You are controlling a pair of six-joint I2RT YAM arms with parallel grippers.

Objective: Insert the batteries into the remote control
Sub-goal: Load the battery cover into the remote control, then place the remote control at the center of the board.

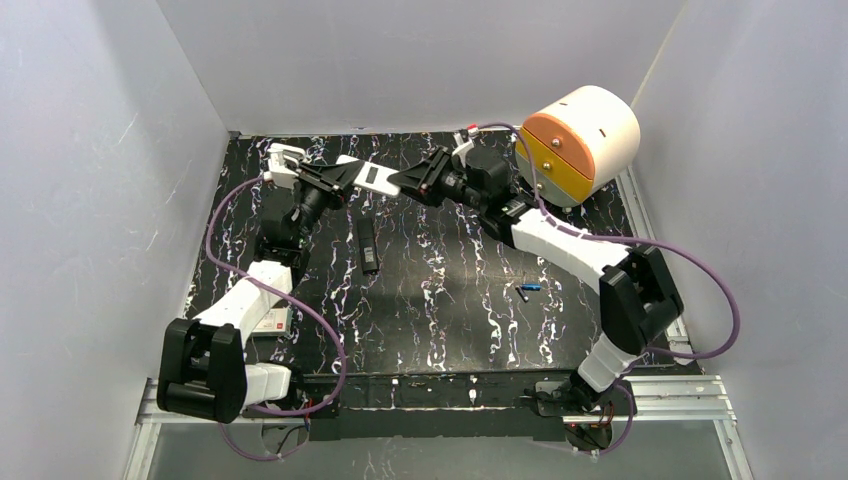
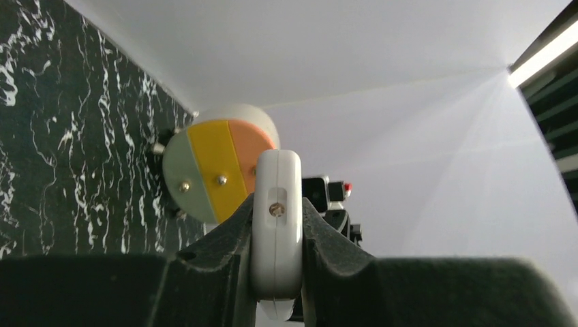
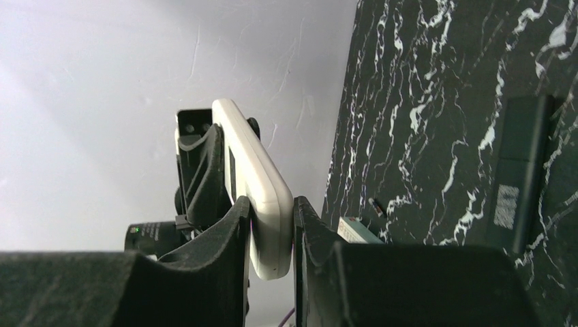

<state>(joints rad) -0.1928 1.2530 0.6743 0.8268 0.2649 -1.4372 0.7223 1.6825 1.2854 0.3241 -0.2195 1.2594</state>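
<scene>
**A:** Question: where is the white remote [image 1: 378,178]?

**B:** Up off the desk [image 1: 450,330], toward the far side, held between the two arms. The left end effector [image 1: 345,172] is clamped on one end and the right end effector [image 1: 408,186] on the other.

**A:** How are the jaws set?

**B:** Both pairs are closed onto the remote's body. In the left wrist view the rounded end, with a small screw in it, sits pinched between the dark fingers [image 2: 225,252]. In the right wrist view the remote stands on edge between that arm's fingers [image 3: 320,238], with the left end effector gripping it farther along.

**A:** And the batteries [image 1: 528,290]?

**B:** Lying on the desk near the right arm's elbow, well apart from the held remote. I can make out a dark cell and a blue one close together; they are too small to tell more.

**A:** Anything else?

**B:** A slim black remote [image 1: 367,245] lies flat on the desk just below the held one. A round drawer unit [image 1: 580,135], with orange and yellow fronts, stands in the far right corner.
</scene>
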